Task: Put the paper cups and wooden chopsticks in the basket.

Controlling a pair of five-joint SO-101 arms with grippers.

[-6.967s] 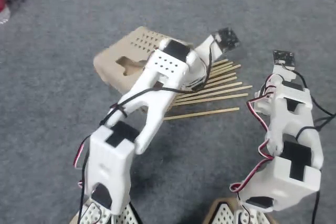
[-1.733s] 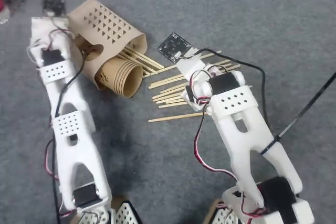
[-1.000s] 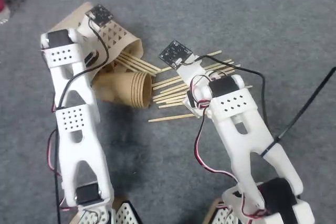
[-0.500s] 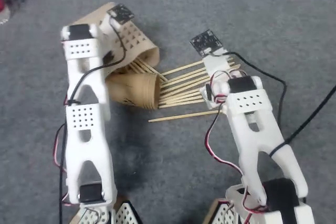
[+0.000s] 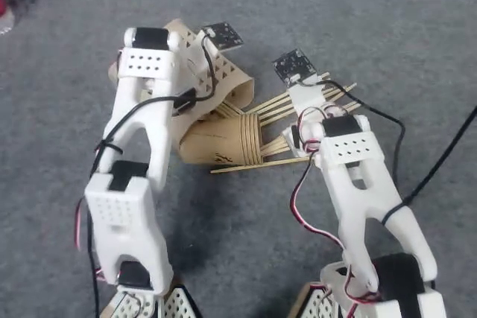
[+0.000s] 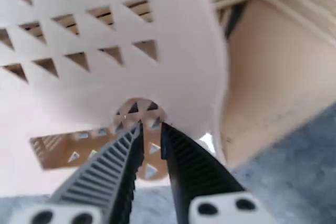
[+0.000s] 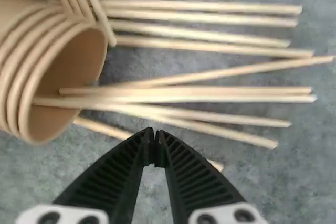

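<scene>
Left claw (image 6: pixel 150 128) nearly shut at the opening of the tipped basket (image 5: pixel 238 91) towards the far edge of the grey carpet (image 5: pixel 387 50), stacked paper cups (image 5: pixel 223 144) lying sideways just beside it, chopsticks (image 7: pixel 210 45) scattered alongside, some ends inside the cup mouth, right claw (image 7: pixel 155 134) pressed together, empty, above them

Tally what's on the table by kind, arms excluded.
Basket: 1
Cup stack: 1, nested; single cups can't be counted
Chopsticks: at least 10, some overlapping
Total: at least 12
</scene>
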